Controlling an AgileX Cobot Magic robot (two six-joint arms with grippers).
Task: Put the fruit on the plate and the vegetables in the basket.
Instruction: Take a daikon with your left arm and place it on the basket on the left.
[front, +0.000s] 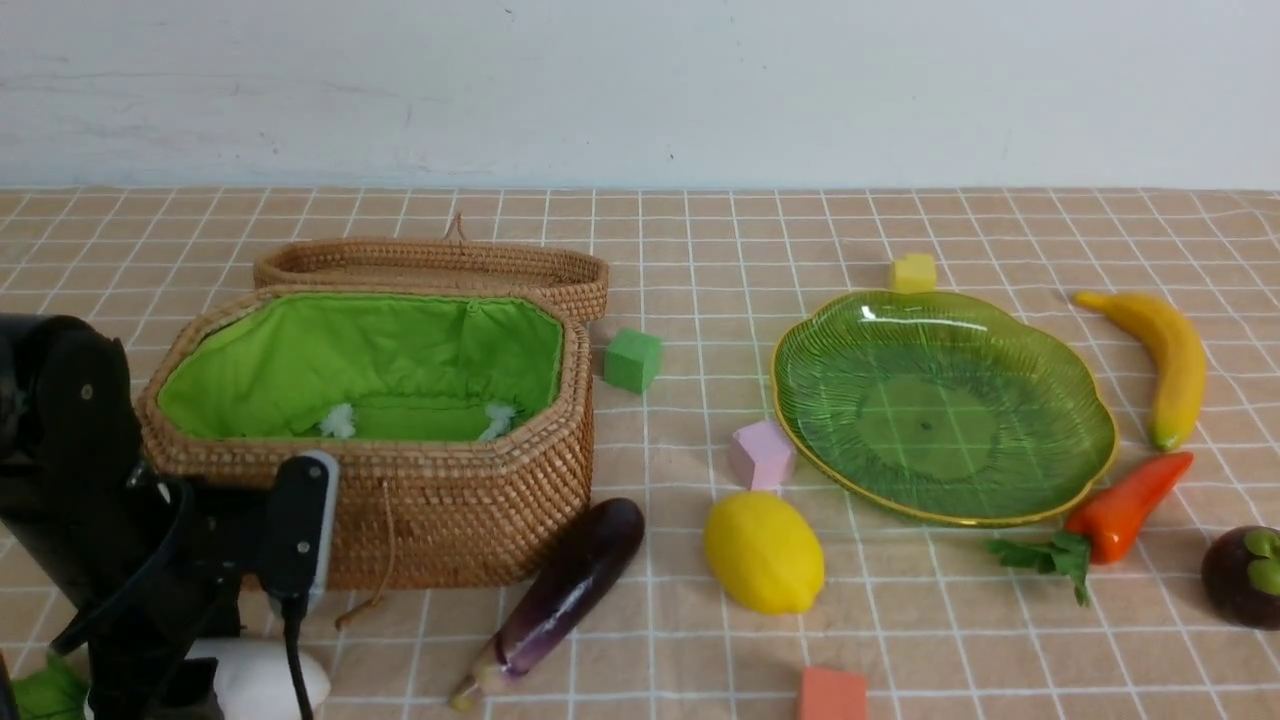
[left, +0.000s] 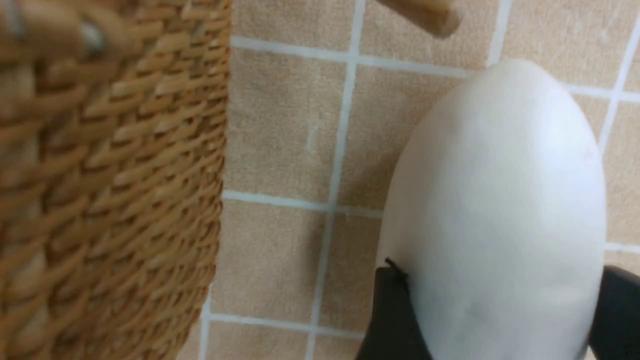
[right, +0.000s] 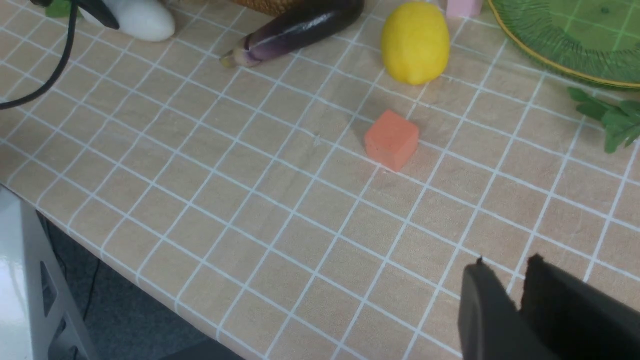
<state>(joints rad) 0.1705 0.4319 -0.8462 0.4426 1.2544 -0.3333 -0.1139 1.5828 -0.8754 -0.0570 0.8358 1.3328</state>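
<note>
Left gripper (left: 500, 272): jaws clamped round radish (left: 500, 190), low on bench (left: 290, 125) just beside basket (front: 470, 520). I'd lift straight up above basket first, then swing in, release low. Right gripper (right: 505, 265): jaws nearly closed, empty, over bench.

The radish (left: 500, 200) sat between the left gripper's (left: 500, 285) jaws, with both black fingers (left: 392, 320) against its sides. The basket (left: 110, 175) wall stood outside one jaw, with bare checked cloth (left: 285, 125) between them.
</note>
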